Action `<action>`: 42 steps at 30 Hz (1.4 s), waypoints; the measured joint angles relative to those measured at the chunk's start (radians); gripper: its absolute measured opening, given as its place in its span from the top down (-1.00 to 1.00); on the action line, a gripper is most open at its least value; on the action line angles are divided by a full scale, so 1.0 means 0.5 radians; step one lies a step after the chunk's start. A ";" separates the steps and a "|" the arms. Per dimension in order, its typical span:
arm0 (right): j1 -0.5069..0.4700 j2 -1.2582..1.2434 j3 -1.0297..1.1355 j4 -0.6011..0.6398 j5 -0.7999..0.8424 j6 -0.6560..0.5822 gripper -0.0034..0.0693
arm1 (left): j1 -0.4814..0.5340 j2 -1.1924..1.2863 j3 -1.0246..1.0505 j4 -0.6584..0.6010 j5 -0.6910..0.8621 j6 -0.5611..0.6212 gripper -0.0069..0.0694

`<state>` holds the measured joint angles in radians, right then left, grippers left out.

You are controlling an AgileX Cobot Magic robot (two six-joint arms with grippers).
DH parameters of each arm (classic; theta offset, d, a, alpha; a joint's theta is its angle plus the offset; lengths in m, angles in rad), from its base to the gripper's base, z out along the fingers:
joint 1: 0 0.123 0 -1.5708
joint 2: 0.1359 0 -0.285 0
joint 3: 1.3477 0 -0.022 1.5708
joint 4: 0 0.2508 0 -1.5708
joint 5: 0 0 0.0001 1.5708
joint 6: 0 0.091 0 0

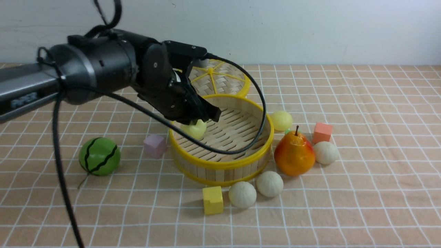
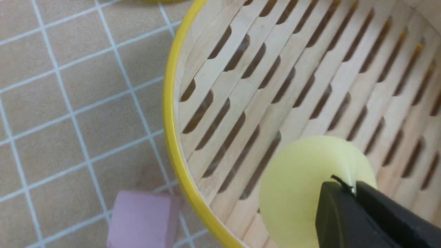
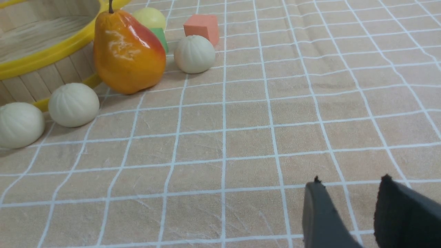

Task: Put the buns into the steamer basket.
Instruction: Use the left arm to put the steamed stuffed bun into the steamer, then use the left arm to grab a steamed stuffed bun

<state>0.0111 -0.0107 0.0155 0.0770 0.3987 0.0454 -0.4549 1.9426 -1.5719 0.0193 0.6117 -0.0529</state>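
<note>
Left claw pinches a yellow bun tight between its tips, inside the basket by its left wall. Right claw stands part-open, empty. Outside the basket, to its right and front, lie a second yellow bun and three white buns.

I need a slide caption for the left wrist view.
Left gripper pinching a pale yellow bun over the steamer basket's slatted floor.

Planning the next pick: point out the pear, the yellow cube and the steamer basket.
pear [image 1: 294, 155], front view, middle of its orange body.
yellow cube [image 1: 213, 204], front view, its front face.
steamer basket [image 1: 220, 165], front view, near yellow top rim.
</note>
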 joint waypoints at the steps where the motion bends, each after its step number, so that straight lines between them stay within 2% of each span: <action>1: 0.000 0.000 0.000 0.000 0.000 0.000 0.25 | 0.000 0.060 -0.037 0.010 0.000 0.000 0.85; 4: 0.000 0.000 0.000 0.000 0.000 0.000 0.25 | 0.000 0.268 -0.173 0.081 0.023 0.000 0.77; 6: 0.000 0.000 0.000 0.000 0.000 0.000 0.25 | 0.000 0.345 -0.251 0.142 0.056 0.000 0.65; 10: 0.000 0.000 0.000 0.000 0.000 0.000 0.25 | 0.000 0.369 -0.356 0.183 0.175 0.000 0.24; 14: 0.000 0.000 0.000 0.000 0.000 0.000 0.25 | -0.002 0.320 -0.492 0.175 0.391 -0.065 -0.27; 17: 0.000 0.000 0.000 0.000 0.000 0.000 0.25 | -0.009 0.173 -0.558 0.148 0.571 -0.125 -0.43; 20: 0.000 0.000 0.000 0.000 0.000 0.000 0.25 | -0.021 0.029 -0.559 0.123 0.724 -0.137 -0.35; 23: 0.000 0.000 0.000 0.000 0.000 0.000 0.25 | -0.046 -0.160 -0.437 0.023 0.891 -0.141 0.15; 25: 0.000 0.000 0.000 0.000 0.000 0.000 0.25 | -0.087 -0.261 -0.267 -0.061 0.930 -0.076 0.61; 27: 0.000 0.000 0.000 0.000 0.000 0.000 0.25 | -0.152 -0.312 -0.088 -0.111 0.921 0.001 0.83; 32: 0.000 0.000 0.000 0.000 0.000 0.000 0.25 | -0.394 -0.324 0.178 -0.185 0.739 0.082 0.85; 36: 0.000 0.000 0.000 0.000 0.000 0.000 0.25 | -0.534 -0.222 0.197 -0.200 0.600 0.106 0.82; 39: 0.000 0.000 0.000 0.000 0.000 0.000 0.25 | -0.560 -0.134 0.197 -0.197 0.495 0.106 0.68; 42: 0.000 0.000 0.000 0.005 0.000 0.000 0.25 | -0.558 -0.043 0.197 -0.173 0.338 0.106 0.41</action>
<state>0.0111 -0.0107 0.0155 0.0796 0.3987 0.0454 -0.7339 1.9212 -1.4734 -0.0671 0.7806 0.0000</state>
